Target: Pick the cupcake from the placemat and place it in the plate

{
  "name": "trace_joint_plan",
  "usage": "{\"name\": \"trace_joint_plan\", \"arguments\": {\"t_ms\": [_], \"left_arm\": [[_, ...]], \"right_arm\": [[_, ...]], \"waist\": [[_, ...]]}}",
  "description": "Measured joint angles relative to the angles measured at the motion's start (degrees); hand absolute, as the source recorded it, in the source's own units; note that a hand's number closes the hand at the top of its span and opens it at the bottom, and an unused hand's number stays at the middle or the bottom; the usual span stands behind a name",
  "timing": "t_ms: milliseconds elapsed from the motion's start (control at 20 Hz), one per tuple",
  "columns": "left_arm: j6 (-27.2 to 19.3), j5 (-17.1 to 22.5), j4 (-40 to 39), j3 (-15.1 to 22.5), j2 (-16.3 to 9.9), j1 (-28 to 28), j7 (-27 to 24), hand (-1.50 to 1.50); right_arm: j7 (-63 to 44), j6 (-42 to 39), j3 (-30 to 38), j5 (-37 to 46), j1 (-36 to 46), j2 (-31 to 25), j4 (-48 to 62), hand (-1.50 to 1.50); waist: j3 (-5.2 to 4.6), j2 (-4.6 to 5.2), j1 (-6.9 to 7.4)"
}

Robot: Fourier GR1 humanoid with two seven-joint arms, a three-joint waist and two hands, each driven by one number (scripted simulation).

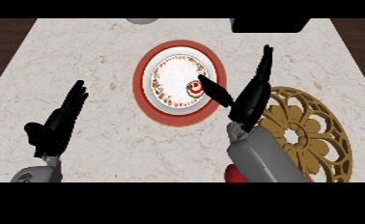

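The cupcake (194, 89) sits on the plate (179, 49), toward the plate's right side, on the white centre inside the red rim. From where I stand it looks upright, with a red top showing, though it is small and partly covered by the thumb of the right hand (251, 97).

That right hand hangs over the plate's right edge with its fingers (265, 63) straight and spread away from the thumb, the thumb pointing in at the cupcake. I see nothing pinched; the hand looks let go, with the thumb tip touching or just beside the cake. The gold placemat (314, 136) lies to the right of the plate, under and beside the right forearm, and no cupcake is on it. A red thing (234, 174) shows just below the forearm, too hidden to name.

The left hand (61, 121) rests at the left side of the table (85, 49), fingers straight and up, well apart from the plate.

So the placing looks done, and the risk now lies in the withdrawal. With the thumb so near the cupcake, a sideways pull could clip it and tip it or push it toward the rim. Lifting straight up first would avoid that. The forearm could also drag the placemat as it goes back.
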State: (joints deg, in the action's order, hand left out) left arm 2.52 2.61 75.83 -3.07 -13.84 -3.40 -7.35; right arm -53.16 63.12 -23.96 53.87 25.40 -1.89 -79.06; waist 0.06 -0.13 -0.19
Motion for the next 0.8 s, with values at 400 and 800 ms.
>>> {"name": "trace_joint_plan", "arguments": {"t_ms": [400,800], "left_arm": [[0.6,0.22,1.64,-0.87,-0.32,0.01,1.31,0.0],[1.13,-1.07,-0.05,-1.15,0.62,-0.03,-0.7,0.0]], "right_arm": [[12.25,5.42,-9.46,-12.22,-18.88,-11.82,-15.97,-1.5],[27.74,10.25,-13.97,-28.61,-27.06,-20.61,-18.94,-1.5]], "waist": [[0.0,0.05,-0.01],[0.01,0.14,0.18]]}}
